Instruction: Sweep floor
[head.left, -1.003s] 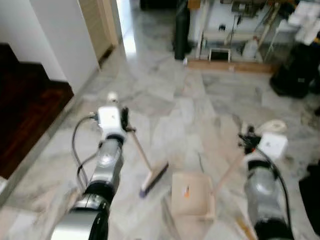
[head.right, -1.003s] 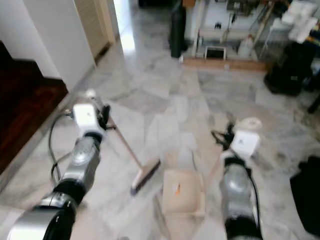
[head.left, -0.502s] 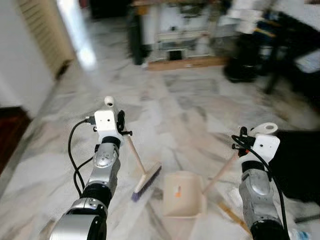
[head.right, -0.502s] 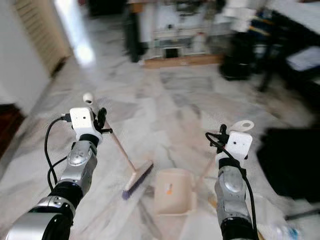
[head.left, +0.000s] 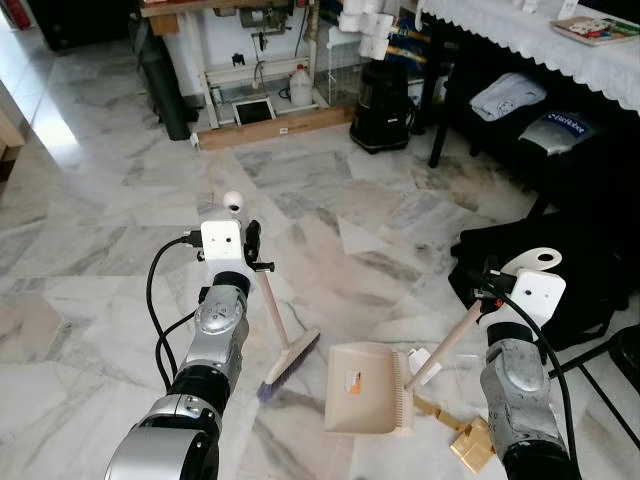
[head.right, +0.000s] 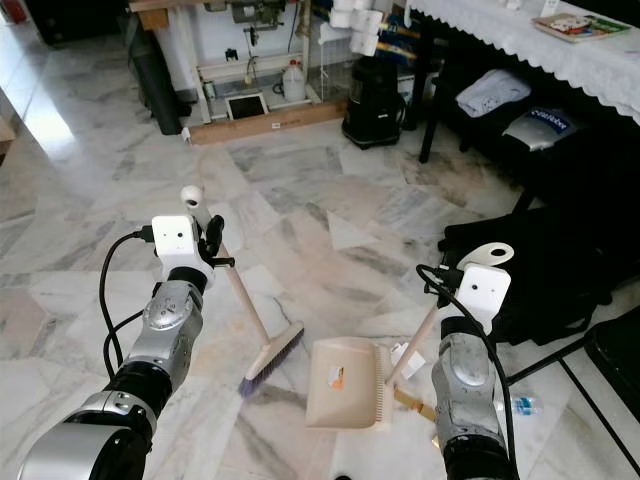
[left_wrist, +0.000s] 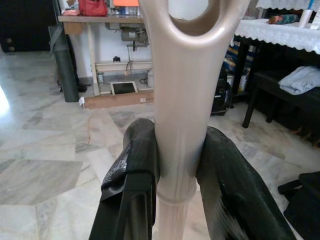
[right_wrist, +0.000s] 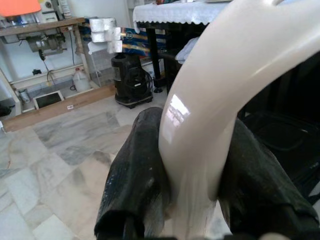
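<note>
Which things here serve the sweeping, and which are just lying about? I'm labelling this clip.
For the job: broom in left gripper; dustpan in right gripper; litter.

Lying about: black bag; jug.

A black bag (head.left: 560, 270) slumps under a lace-covered table (head.left: 540, 35) on the right. Farther back, a black appliance (head.left: 382, 110) stands near a white jug (head.left: 299, 86) and a wooden plank (head.left: 275, 127)

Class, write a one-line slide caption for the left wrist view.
Left gripper clamps the beige plastic broom handle above grey marble floor.
</note>
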